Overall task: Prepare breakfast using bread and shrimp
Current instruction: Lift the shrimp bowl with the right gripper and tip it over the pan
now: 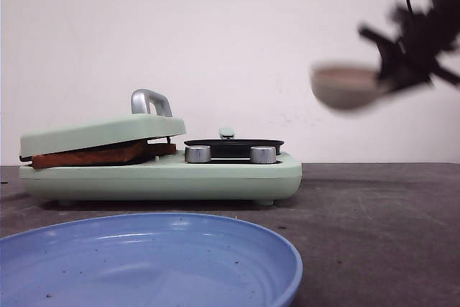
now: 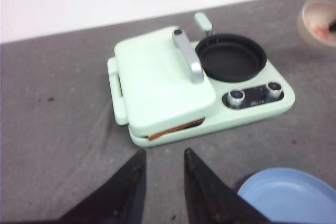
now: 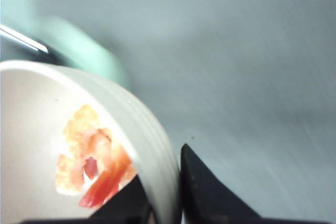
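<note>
Round blue plastic plate point(image 1: 144, 260) nearest. Right gripper point(image 3: 157, 195) clamping tilted white bowl point(image 3: 79, 129) of orange shrimp point(image 3: 92, 163); left gripper point(image 2: 163, 182) parted, unloaded. Risks early spilling.

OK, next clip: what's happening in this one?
The right gripper holds a pale bowl by its rim, up in the air to the right of the green breakfast maker. The bowl has shrimp in it. Bread is already sandwiched under the maker's closed lid, and the black pan beside it looks empty. The left gripper hangs open in front of the maker, holding nothing. A blue plate sits nearest the camera.
</note>
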`<control>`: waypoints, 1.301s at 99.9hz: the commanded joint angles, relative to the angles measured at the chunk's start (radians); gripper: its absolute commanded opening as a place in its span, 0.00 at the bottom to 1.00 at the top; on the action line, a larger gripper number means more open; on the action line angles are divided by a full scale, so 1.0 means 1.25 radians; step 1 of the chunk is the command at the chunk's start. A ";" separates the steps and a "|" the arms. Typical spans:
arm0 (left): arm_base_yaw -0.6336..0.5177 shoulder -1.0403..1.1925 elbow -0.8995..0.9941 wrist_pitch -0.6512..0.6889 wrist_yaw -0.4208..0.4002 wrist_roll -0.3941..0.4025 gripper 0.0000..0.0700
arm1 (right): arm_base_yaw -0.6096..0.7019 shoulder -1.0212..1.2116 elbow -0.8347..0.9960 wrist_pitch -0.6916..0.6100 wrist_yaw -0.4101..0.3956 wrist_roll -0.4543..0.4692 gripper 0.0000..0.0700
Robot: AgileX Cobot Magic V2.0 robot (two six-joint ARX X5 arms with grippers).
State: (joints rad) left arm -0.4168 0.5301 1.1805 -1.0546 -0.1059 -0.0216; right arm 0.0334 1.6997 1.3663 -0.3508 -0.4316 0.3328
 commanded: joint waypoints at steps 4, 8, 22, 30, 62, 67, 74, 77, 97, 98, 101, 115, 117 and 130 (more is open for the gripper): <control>-0.003 0.003 0.014 0.021 0.001 -0.007 0.07 | 0.047 0.010 0.061 0.026 0.012 0.027 0.00; -0.004 0.003 0.014 0.025 0.001 -0.007 0.07 | 0.071 0.010 0.083 0.025 0.030 0.024 0.00; -0.004 0.003 0.014 0.034 0.001 -0.007 0.07 | 0.159 0.016 0.132 0.059 0.126 0.003 0.00; -0.004 0.003 0.014 0.041 0.001 -0.007 0.07 | 0.204 0.025 0.150 0.085 0.179 -0.005 0.00; -0.004 0.003 0.014 0.041 0.002 -0.008 0.08 | 0.327 0.100 0.165 0.169 0.427 -0.164 0.00; -0.004 0.003 0.014 0.041 0.002 -0.013 0.07 | 0.345 0.110 0.165 0.183 0.476 -0.218 0.00; -0.004 0.003 0.014 0.038 0.003 -0.017 0.07 | 0.366 0.124 0.165 0.206 0.520 -0.281 0.00; -0.004 0.003 0.014 0.036 0.005 -0.017 0.07 | 0.373 0.128 0.165 0.215 0.537 -0.302 0.00; -0.004 0.003 0.014 0.011 0.011 -0.017 0.07 | 0.423 0.158 0.165 0.313 0.659 -0.472 0.00; -0.004 0.003 0.014 0.011 0.011 -0.017 0.07 | 0.425 0.158 0.165 0.316 0.663 -0.478 0.00; -0.003 0.003 0.014 0.009 0.011 -0.017 0.07 | 0.432 0.163 0.165 0.336 0.685 -0.515 0.00; -0.004 0.003 0.014 0.004 0.011 -0.016 0.07 | 0.455 0.173 0.165 0.414 0.732 -0.652 0.00; -0.004 0.003 0.014 0.004 0.011 -0.016 0.07 | 0.458 0.174 0.165 0.428 0.739 -0.668 0.00; -0.004 0.003 0.014 0.004 0.011 -0.016 0.07 | 0.460 0.177 0.165 0.455 0.750 -0.743 0.00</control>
State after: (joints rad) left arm -0.4168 0.5301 1.1805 -1.0580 -0.0982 -0.0399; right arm 0.6018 1.8942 1.5459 0.2008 0.4984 -0.4961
